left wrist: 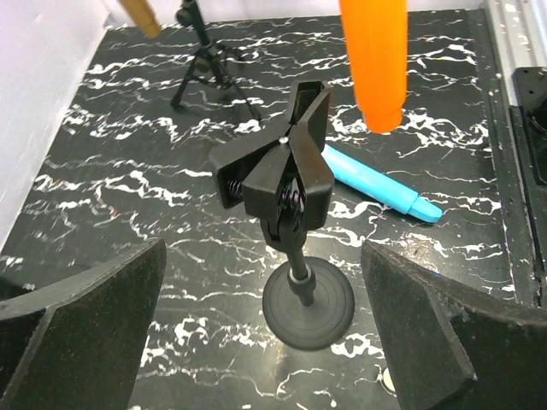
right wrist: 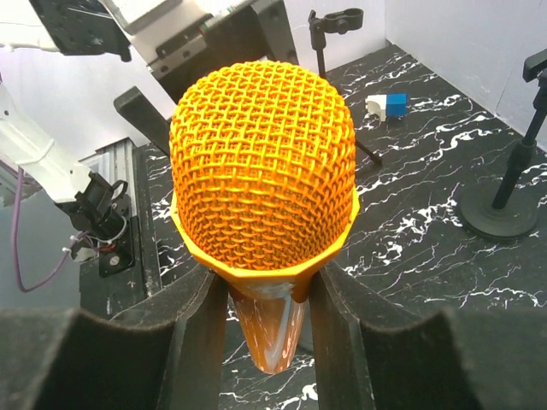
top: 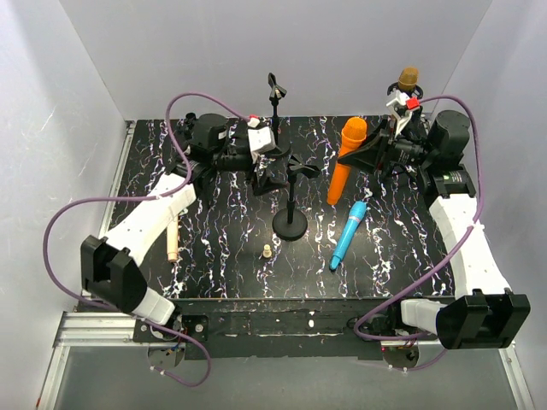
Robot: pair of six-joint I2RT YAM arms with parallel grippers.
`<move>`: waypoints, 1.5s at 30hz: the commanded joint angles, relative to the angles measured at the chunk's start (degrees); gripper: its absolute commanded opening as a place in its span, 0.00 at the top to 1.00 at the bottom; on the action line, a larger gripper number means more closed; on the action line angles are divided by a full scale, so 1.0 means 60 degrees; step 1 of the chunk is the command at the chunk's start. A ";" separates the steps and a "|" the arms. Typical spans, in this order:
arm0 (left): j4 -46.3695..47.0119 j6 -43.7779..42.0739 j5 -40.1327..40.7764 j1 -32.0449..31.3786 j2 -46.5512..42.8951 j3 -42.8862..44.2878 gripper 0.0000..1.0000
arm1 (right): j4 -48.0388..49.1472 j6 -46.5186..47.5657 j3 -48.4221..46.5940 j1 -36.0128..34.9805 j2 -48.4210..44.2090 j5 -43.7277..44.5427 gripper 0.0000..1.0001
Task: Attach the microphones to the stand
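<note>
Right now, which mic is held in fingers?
The orange microphone, gripped between the right fingers; the light blue microphone and pale pink microphone lie on the table.

Bright even light, soft shadows, mostly sharp

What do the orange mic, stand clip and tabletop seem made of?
The orange mic looks like matte moulded or printed plastic: grille and body share one orange. The clip seems matte black plastic, with a coil spring, likely metal, at its hinge. The tabletop is black with white marble-style veins, faintly glossy; stone or printed laminate, can't tell.
</note>
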State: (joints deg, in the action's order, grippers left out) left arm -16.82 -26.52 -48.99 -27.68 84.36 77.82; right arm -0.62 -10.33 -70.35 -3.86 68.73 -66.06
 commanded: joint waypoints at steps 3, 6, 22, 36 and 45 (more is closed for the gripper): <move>0.1059 -0.0239 -0.1619 -0.0015 0.0661 0.0638 0.02 | 0.1085 -0.0139 0.0064 -0.0118 0.0278 -0.0312 0.99; 0.1585 0.0127 -0.1765 -0.0015 0.0969 0.0711 0.02 | 0.1173 -0.0139 0.0093 -0.0192 0.0366 -0.0386 0.99; 0.4091 0.2603 -0.2880 -0.0015 0.1761 0.0389 0.14 | 0.1393 -0.0037 0.0049 -0.0661 0.0762 -0.0430 0.99; 0.3859 0.2956 -0.2851 -0.0015 0.1775 0.0345 0.82 | 0.1363 0.0110 0.0108 -0.0690 0.0718 -0.0415 0.99; 0.3711 0.3379 -0.2382 -0.0030 0.1190 -0.0225 1.00 | 0.1627 0.0139 -0.0155 -0.0792 0.0908 -0.0269 0.99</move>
State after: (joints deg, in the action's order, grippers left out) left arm 8.58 -8.34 -64.90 -27.53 94.70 79.24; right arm 4.82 -10.28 -69.52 -7.88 73.58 -67.75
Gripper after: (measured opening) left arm 0.316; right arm 0.437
